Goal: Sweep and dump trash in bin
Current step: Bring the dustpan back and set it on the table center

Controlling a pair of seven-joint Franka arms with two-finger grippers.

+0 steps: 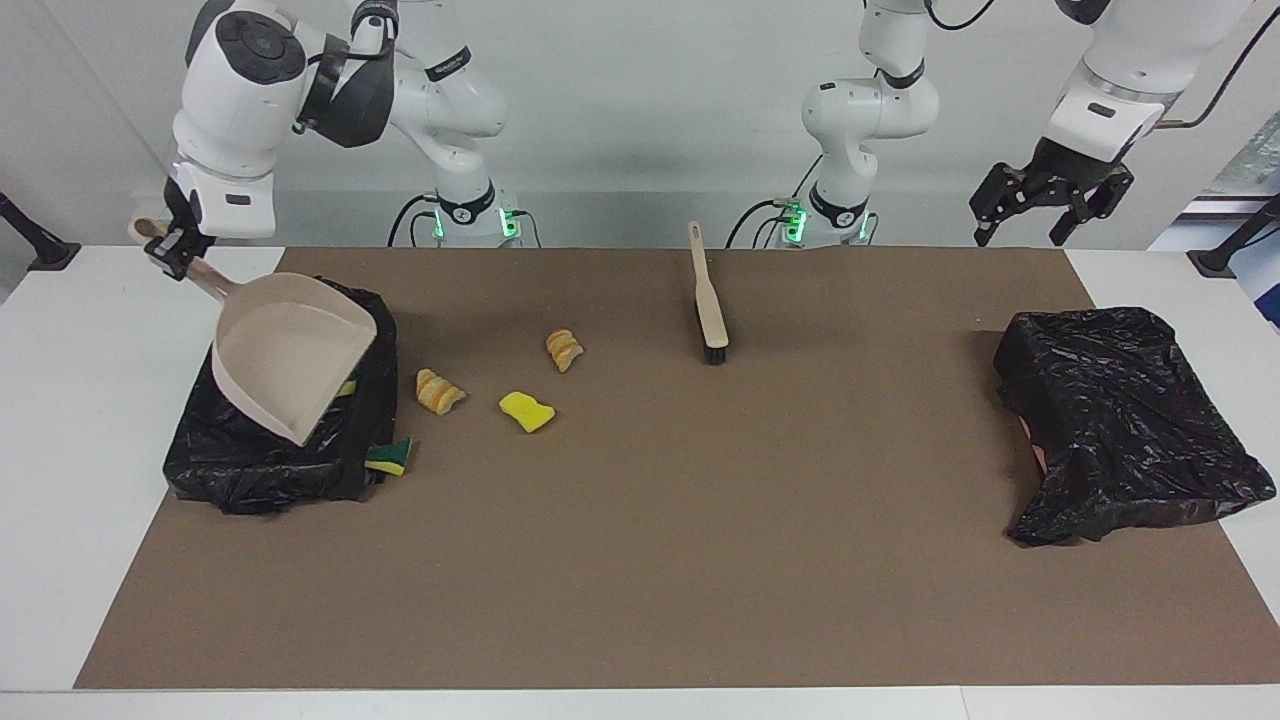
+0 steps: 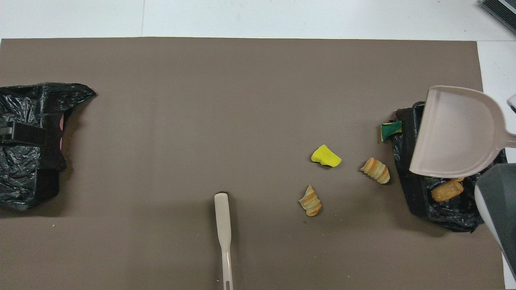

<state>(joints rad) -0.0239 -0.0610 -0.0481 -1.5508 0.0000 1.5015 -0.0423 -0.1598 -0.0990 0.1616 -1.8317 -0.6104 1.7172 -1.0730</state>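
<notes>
Your right gripper (image 1: 172,250) grips the dustpan (image 1: 290,365) by its handle, the pan tipped over the bin (image 1: 270,470) at the right arm's end of the desk (image 1: 640,560), with some trash already inside. Three pieces (image 1: 526,410) lie on the desk just beside that bin toward the brush (image 1: 708,305), and a green-backed sponge (image 1: 390,456) rests against the bin's side. The brush lies with its handle toward the robots, and your left gripper (image 1: 1050,205) waits, spread, above the desk near the second bag (image 1: 1130,420).
</notes>
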